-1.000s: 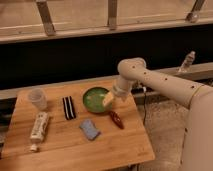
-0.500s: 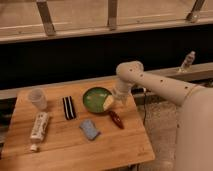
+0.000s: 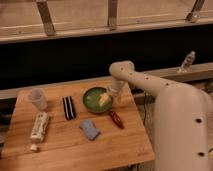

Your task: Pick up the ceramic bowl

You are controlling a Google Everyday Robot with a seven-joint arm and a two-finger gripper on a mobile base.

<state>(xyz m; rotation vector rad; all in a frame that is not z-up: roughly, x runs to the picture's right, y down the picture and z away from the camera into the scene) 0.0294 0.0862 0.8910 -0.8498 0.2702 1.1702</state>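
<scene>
The ceramic bowl (image 3: 95, 99) is a round shallow glossy green bowl with a darker rim, standing on the wooden table (image 3: 60, 145) near its back right part. My gripper (image 3: 107, 98) hangs over the bowl's right side, its pale fingers (image 3: 105, 99) reaching down into or onto the bowl's right rim. The white arm comes in from the right and bends down to the bowl.
A translucent plastic cup (image 3: 37, 98) stands at the back left. A black bar (image 3: 68, 107) lies left of the bowl. A white tube (image 3: 38, 128) lies at the left, a blue cloth-like item (image 3: 90, 129) in the middle, a red item (image 3: 116, 119) below the bowl. A bottle (image 3: 187, 61) stands on the ledge behind.
The gripper has moved a little lower and left, closer onto the bowl's right side. The bowl and the other items have not moved.
</scene>
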